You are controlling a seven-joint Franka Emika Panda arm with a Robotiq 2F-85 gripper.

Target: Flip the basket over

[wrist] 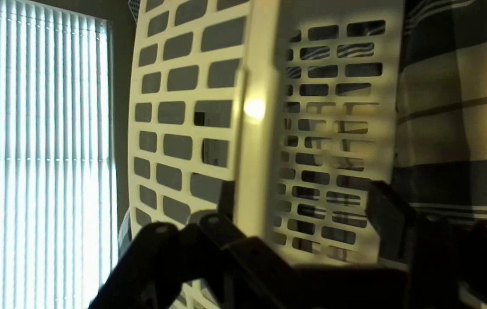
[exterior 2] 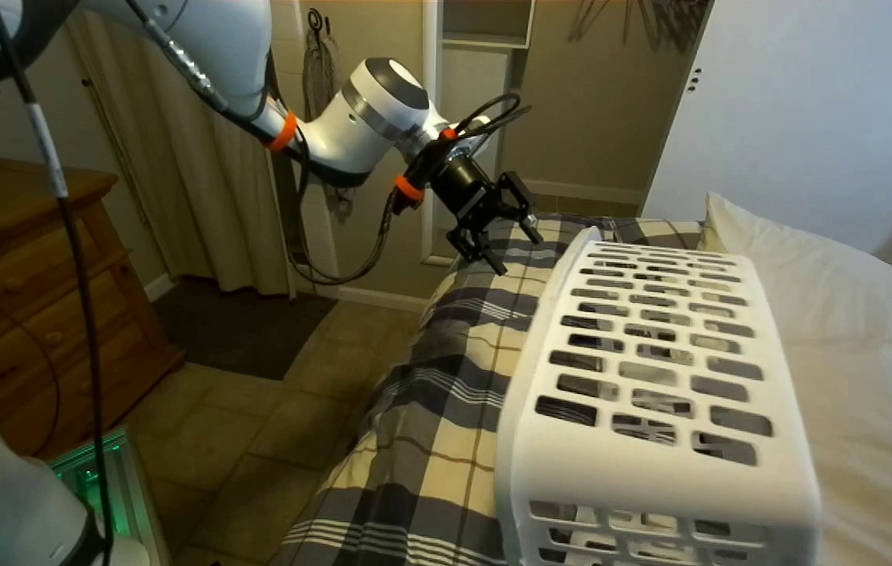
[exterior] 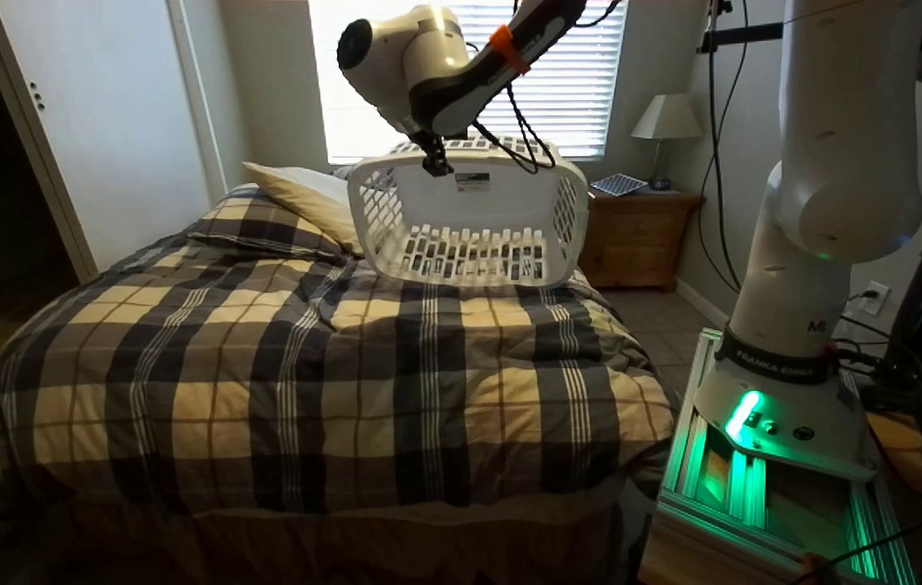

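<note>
Near the head of the bed by the wooden nightstand (exterior: 635, 244), the white laundry basket (exterior: 477, 210) lies on its side. My end effector (exterior 2: 516, 251) hangs spread; this looks like the release; next I should back away from the upper rim (wrist: 255, 150).

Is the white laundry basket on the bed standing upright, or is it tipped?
Tipped onto its side: in an exterior view, the basket lies on the bed with its open mouth facing the camera, not up.
</note>
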